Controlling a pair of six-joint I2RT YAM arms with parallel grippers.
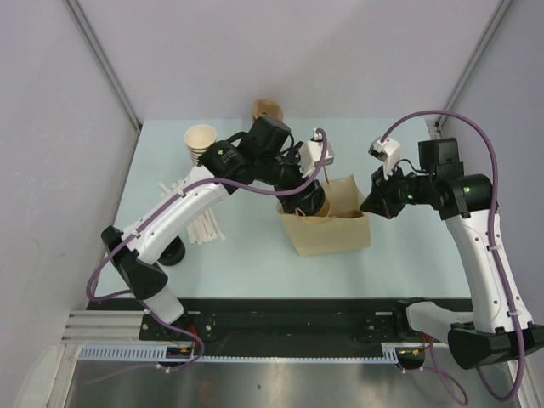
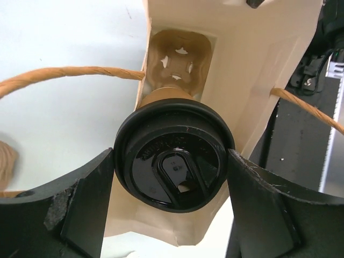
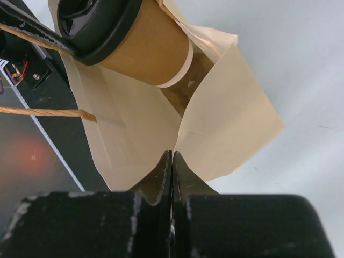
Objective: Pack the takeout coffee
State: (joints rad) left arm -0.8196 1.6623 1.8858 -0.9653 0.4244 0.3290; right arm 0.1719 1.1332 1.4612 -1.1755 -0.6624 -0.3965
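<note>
Coffee [image 2: 174, 161] sits clamped between the wide-set jaws of the left gripper [image 2: 171, 180], at the bag [image 3: 226, 118] mouth.
It tilts down toward a carrier [image 2: 177, 56] beyond the jaws; the right gripper [image 3: 172, 161] pinches the bag's rim, jaws pressed together. Pale blue table [image 1: 255, 255], grey walls [image 1: 255, 51].

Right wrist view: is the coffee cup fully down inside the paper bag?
No: the takeout coffee lies tilted at the mouth of the paper bag, its black lid at the rim and most of its body inside.
</note>
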